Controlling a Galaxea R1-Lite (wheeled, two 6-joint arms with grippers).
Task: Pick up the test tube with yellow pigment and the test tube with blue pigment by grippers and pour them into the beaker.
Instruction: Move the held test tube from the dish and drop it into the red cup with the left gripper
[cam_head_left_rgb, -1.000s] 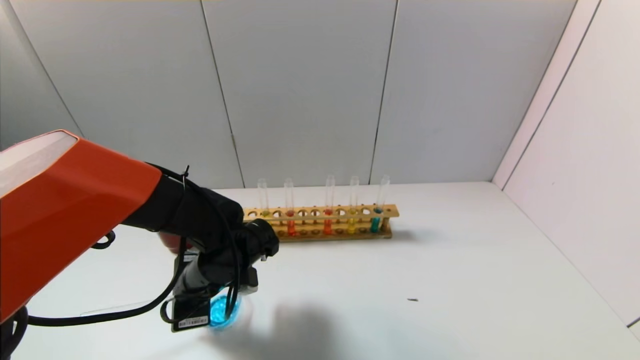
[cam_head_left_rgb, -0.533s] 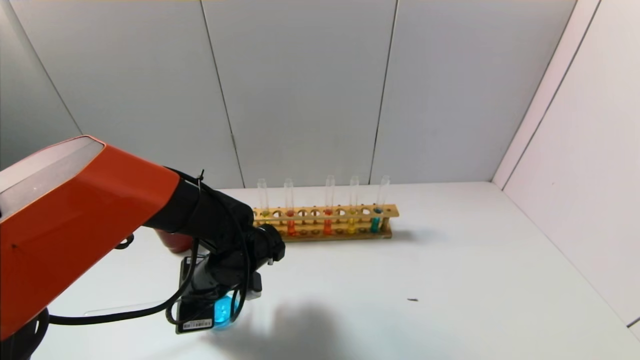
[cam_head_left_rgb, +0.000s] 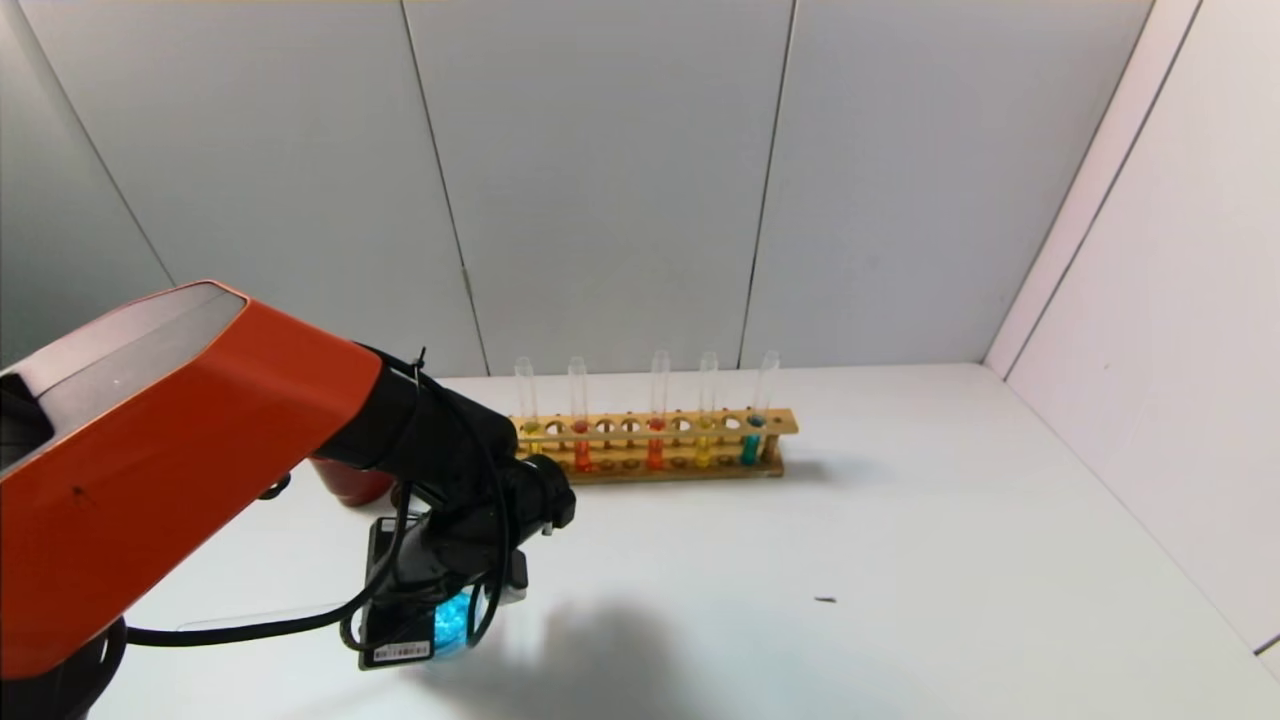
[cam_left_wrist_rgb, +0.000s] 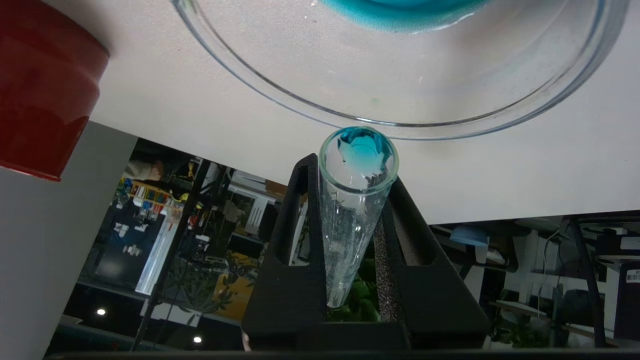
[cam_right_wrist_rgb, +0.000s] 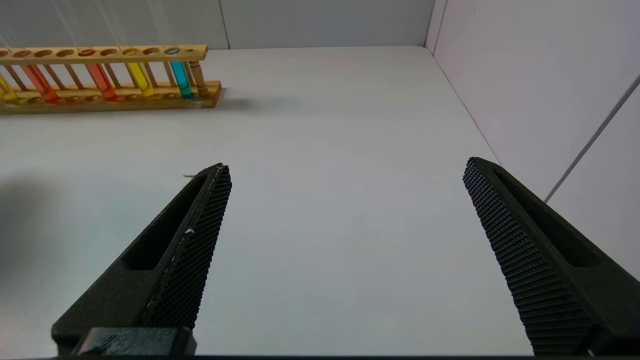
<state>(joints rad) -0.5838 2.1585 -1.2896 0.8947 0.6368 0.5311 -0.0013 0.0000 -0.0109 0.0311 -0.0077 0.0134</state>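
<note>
My left gripper (cam_left_wrist_rgb: 352, 172) is shut on the test tube with blue pigment (cam_left_wrist_rgb: 350, 220). The tube is tipped, its mouth just short of the beaker's rim (cam_left_wrist_rgb: 320, 107), and only a blue remnant shows at its lip. The beaker (cam_head_left_rgb: 457, 622) sits at the table's front left under the gripper head (cam_head_left_rgb: 450, 560) and holds blue liquid (cam_left_wrist_rgb: 400, 12). Two yellow tubes (cam_head_left_rgb: 527, 432) (cam_head_left_rgb: 705, 448) stand in the wooden rack (cam_head_left_rgb: 650, 425). My right gripper (cam_right_wrist_rgb: 346, 165) hangs open over the bare right side of the table.
A dark-red cup (cam_head_left_rgb: 350, 485) stands behind the left arm, close to the beaker. The rack at the back also holds two orange-red tubes (cam_head_left_rgb: 580, 450) and a teal tube (cam_head_left_rgb: 750, 445). White walls close the back and the right side (cam_head_left_rgb: 1150, 330).
The left arm has shifted a little to the right above the beaker, still gripping the tube. More of the red cup now shows behind it.
</note>
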